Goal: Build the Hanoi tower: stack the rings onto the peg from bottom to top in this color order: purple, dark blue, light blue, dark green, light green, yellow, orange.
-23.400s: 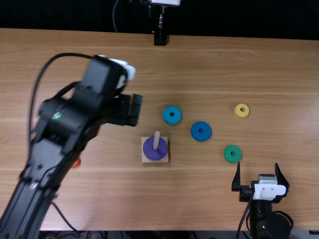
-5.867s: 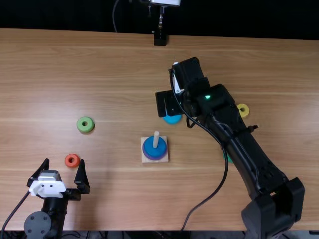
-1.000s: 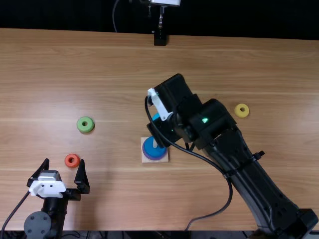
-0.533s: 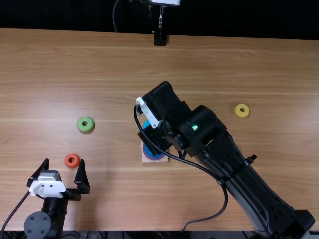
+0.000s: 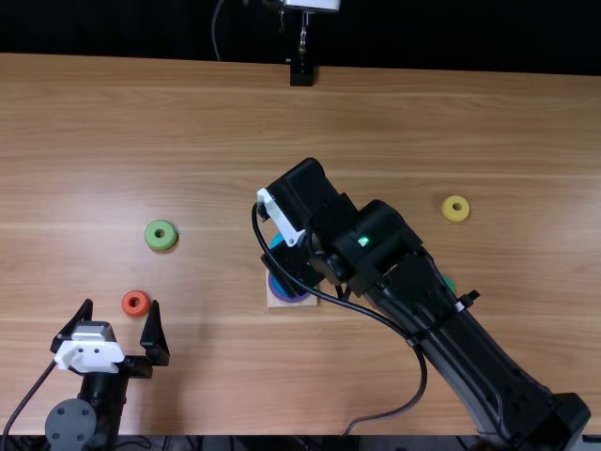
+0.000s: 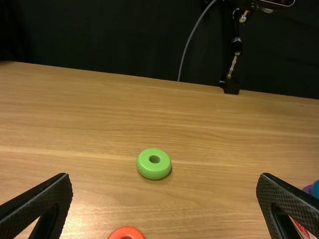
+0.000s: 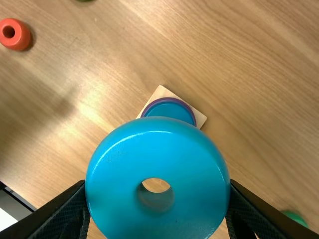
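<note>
Black and spread wide apart, the fingers of my left gripper (image 5: 121, 305) point away from the table's near edge. By its tips, as the top view shows it, the orange ring (image 5: 136, 313) lies flat on the wooden table (image 5: 216, 376).

A little farther off, near the table's middle, is the square wooden base (image 7: 160, 92). It bears the purple ring (image 7: 171, 99), with the dark blue ring (image 7: 171, 110) on top. Well to the right, partly behind my right arm (image 5: 470, 348), the dark green ring (image 5: 450, 284) peeks out.

Over the base, my right gripper (image 5: 293, 261) is clamped on the light blue ring (image 7: 157, 159), one finger to each side. A pale patch shows through its hole, but I cannot tell whether the ring is on the peg.

Beyond the orange ring, the light green ring (image 5: 161, 245) lies on the left part of the table. Farther still, over on the right, lies the yellow ring (image 5: 455, 217). At the far edge, a black stand (image 5: 301, 73) rises before a dark cloth (image 5: 451, 38).
</note>
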Robot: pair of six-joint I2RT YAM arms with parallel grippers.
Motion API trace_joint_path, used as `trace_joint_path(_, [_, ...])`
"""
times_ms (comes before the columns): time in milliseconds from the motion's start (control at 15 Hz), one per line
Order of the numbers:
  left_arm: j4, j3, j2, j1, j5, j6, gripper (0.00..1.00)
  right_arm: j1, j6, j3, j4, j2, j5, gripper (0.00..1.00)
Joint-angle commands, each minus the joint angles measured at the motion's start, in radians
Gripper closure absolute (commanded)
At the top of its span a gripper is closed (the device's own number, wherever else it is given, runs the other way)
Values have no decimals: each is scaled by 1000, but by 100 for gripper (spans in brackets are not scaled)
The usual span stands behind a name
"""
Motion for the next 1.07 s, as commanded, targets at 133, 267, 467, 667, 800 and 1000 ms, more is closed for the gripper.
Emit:
trace_joint_path(133, [-1,-32,-12,6,16,8,0,-16,-4,-8,10,-31,-3,100])
trace_joint_path(267, [-1,-32,-12,6,16,8,0,-33,-8,-8,10,-31,-3,100])
trace_joint_path(467, [-1,-32,-12,6,16,8,0,-62,-10,-11,12,-31,-9,100])
trace_joint_path(667, [-1,-32,-12,6,16,8,0,-64,-10,-8,10,-30,-9,100])
trace_joint_path(800, [-1,-32,-12,6,17,8,0,-64,-8,-3,12,-28,-11,100])
trace_joint_path(1000, [-1,-32,-12,6,16,8,0,-64,-4,-2,10,-27,-11,100])
